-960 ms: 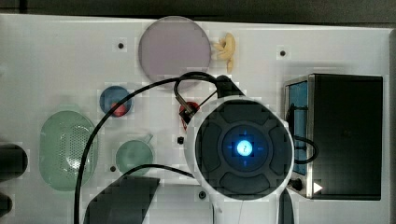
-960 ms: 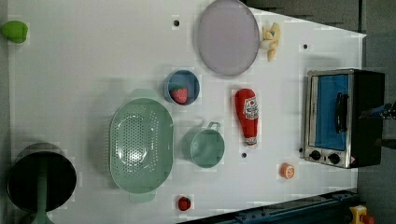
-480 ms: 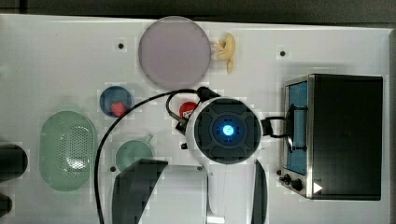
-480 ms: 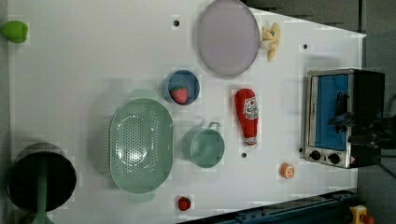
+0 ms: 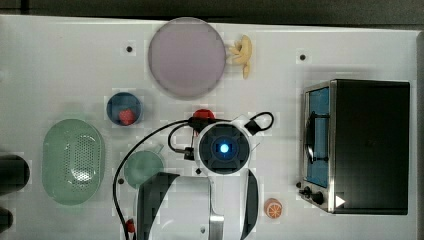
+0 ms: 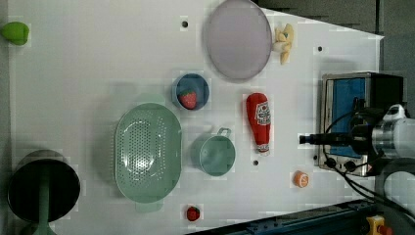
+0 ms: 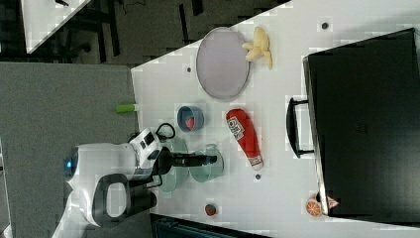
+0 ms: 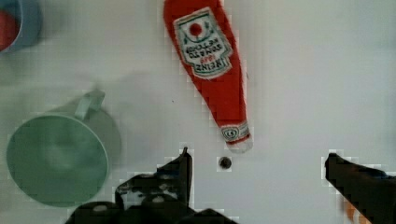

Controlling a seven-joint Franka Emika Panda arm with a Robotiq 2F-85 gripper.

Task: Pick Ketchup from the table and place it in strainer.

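Ketchup [image 8: 210, 70] lies flat on the counter [image 6: 98, 73], cap end toward the pincer [image 8: 257, 177], long axis running straight away from it. Pincer wide open, empty, above and short of the cap. Strainer [image 6: 147, 152] sits beyond the cup [image 6: 213, 154].

White arm [image 7: 101, 168], black cables, glowing blue light.

The arm [image 7: 106, 178] reached out over the bench [image 6: 88, 73], its white wrist [image 5: 223, 148] seen end-on from above with a blue light glowing at its centre. A black cable [image 5: 145, 145] looped around the wrist. The gripper [image 8: 257, 175] pointed down at the bench, apparently clear of it, its jaws spread wide with nothing between them.
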